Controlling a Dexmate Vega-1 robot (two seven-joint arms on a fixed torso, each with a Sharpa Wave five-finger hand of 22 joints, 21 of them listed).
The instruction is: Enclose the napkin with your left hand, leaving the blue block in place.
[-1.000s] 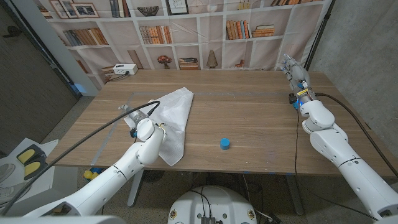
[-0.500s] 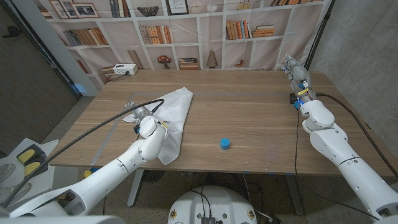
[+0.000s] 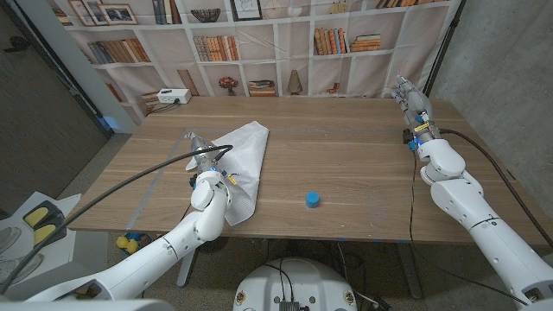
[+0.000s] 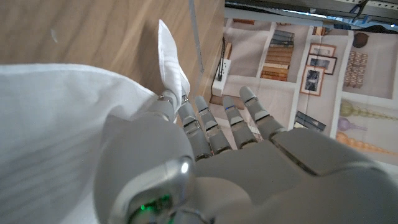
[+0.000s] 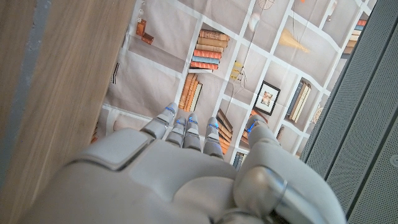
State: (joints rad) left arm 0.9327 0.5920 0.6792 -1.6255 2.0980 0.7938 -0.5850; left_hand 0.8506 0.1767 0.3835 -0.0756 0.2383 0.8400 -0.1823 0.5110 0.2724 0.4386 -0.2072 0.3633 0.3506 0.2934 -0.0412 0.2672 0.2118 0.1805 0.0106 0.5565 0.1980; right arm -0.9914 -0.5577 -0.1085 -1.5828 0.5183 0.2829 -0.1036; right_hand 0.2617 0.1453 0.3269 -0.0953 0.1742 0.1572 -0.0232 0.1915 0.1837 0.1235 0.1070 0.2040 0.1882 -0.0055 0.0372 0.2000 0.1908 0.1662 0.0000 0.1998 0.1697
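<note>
While your left hand moves with the white napkin's corner between thumb and finger, the blue block sits apart, mid-table; your right hand idles open at the far edge.

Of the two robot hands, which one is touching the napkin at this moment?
The left robot hand: it has the white napkin's corner between thumb and finger. The right robot hand rests at the table's far right edge, away from it.
</note>
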